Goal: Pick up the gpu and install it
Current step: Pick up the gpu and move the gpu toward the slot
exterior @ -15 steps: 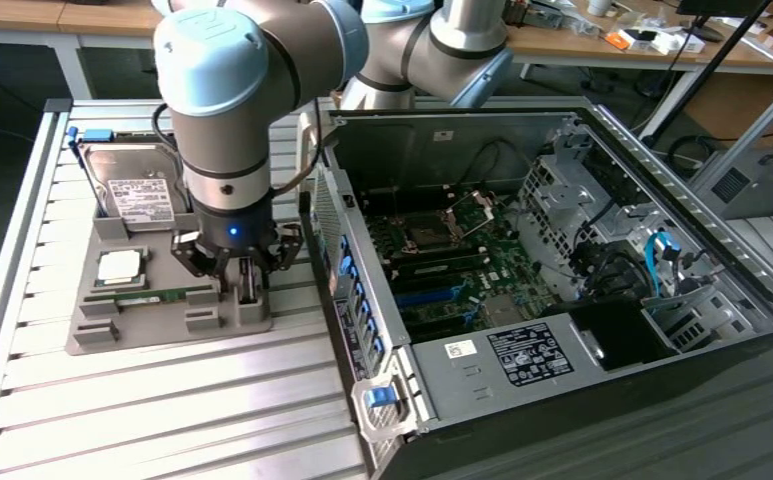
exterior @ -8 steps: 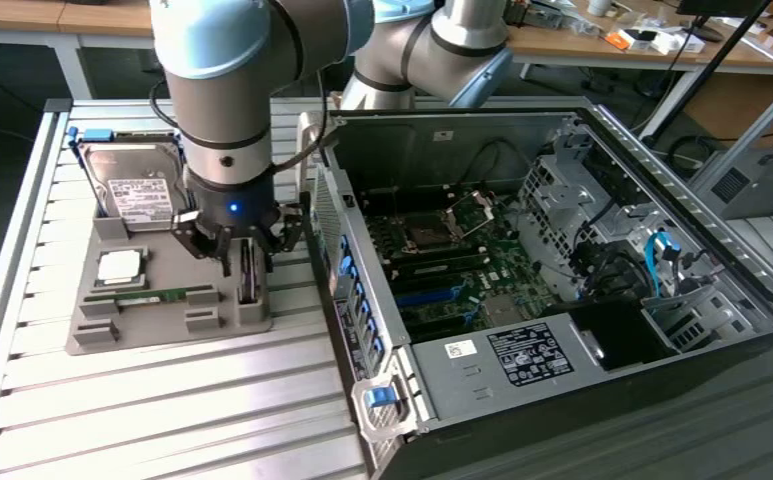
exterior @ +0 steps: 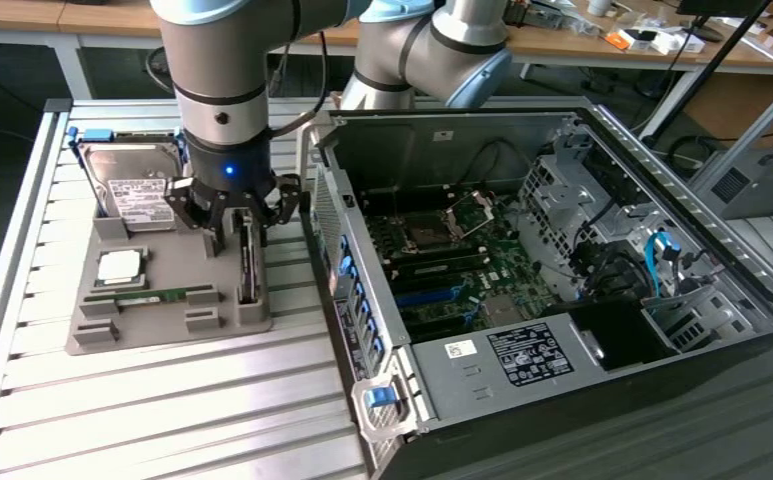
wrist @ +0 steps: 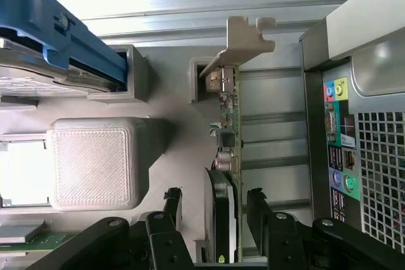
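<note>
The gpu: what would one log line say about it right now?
gpu: on edge in grey holder, not lifted | gripper: open, straddling it | computer case: open, card not installed

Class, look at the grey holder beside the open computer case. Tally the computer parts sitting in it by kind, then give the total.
hard drive: 1
processor chip: 1
memory stick: 1
gpu: 1
Total: 4

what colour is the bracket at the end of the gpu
Pale silver-grey. The bracket on the gpu shows best in the wrist view.
</note>
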### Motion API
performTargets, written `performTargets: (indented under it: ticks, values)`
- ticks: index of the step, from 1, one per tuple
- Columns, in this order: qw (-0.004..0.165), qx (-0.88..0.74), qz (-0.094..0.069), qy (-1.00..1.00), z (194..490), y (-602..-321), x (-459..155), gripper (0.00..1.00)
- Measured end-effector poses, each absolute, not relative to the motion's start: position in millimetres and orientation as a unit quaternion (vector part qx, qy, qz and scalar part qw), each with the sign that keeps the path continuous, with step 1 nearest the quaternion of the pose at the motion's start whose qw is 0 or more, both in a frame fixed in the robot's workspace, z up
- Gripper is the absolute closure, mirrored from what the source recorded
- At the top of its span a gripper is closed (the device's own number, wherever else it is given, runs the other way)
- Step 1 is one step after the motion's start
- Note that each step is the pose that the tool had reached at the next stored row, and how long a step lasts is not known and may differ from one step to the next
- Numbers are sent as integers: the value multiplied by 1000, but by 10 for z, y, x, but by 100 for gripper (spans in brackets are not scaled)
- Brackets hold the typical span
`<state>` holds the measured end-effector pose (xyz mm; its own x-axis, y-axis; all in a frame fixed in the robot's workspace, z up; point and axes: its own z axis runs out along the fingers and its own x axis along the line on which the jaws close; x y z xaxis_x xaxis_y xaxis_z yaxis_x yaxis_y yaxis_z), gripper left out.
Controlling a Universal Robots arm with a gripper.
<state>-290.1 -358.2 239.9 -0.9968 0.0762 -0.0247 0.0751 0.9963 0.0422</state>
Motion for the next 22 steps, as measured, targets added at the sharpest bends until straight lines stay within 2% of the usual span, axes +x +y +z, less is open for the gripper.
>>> performTargets:
  ticks: [5, 6, 7, 10, 22]
  values:
    - [13, 38, 21, 999, 2399, -3582, -2901, 47]
    - [13, 38, 21, 999, 2399, -3582, -2901, 54]
    - [13, 38, 21, 999, 2399, -3582, -2901, 54]
    - [13, 38, 21, 999, 2400, -3582, -2901, 72]
    - [13, 38, 21, 999, 2400, -3582, -2901, 73]
